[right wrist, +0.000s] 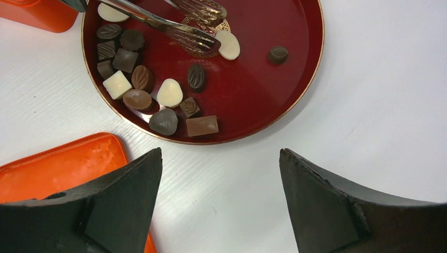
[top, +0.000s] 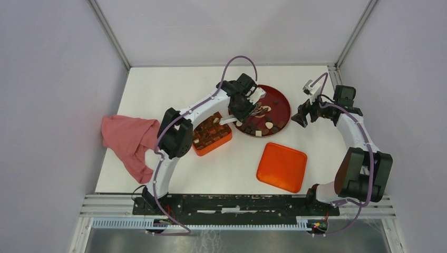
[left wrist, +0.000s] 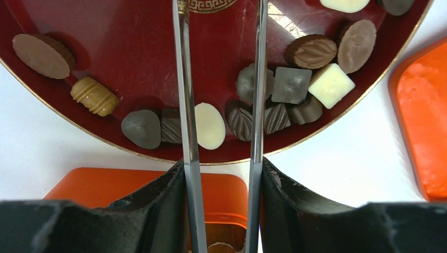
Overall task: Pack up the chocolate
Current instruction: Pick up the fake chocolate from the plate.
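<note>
Dark, brown and cream chocolate (left wrist: 210, 125) lies flat, ovals pointing all ways; left hand (left wrist: 222, 171) grasps tongs (left wrist: 257, 105), right hand (right wrist: 220, 153) released.

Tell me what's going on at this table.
The left claw grips metal tongs, their tips apart above the red plate, with no piece between them. Assorted chocolates lie on the plate, most along the edge toward the orange box, where some already sit. The orange lid lies off to the side. The right claw hangs open and empty beside the plate.
</note>
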`<state>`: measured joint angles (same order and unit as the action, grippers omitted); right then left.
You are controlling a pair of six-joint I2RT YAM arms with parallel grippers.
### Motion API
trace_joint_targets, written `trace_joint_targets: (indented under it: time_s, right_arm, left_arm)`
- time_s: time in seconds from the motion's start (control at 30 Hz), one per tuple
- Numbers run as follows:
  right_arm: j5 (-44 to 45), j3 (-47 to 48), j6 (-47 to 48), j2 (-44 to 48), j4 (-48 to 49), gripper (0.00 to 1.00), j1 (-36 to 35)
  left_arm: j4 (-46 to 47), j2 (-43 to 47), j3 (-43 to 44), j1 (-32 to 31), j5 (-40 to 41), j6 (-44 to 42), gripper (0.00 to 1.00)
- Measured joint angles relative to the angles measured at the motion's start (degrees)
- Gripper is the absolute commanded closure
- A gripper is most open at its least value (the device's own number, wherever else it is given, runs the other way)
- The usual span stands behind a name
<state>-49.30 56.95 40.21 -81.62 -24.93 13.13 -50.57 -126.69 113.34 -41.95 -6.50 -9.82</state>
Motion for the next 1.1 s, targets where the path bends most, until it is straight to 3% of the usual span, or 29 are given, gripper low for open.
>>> trace_joint_targets:
  time_s: [0.63, 0.93, 1.1]
  right_arm:
    - [-0.4, 0.2, 0.2, -0.7, -0.1, 0.13, 0.0]
    - [-0.8, 0.3, 0.2, -0.9, -0.3, 0.13, 0.0]
    - [-1.0, 0.3, 0.2, -1.0, -0.5, 0.13, 0.0]
  left_arm:
    - [-1.2, -6.9, 8.0, 1.1, -2.9, -0.6, 0.5]
    - [-1.7, -8.3, 9.4, 1.5, -3.3, -0.7, 0.63]
    - [-1.9, -8.3, 9.4, 1.5, -3.4, -0.7, 0.75]
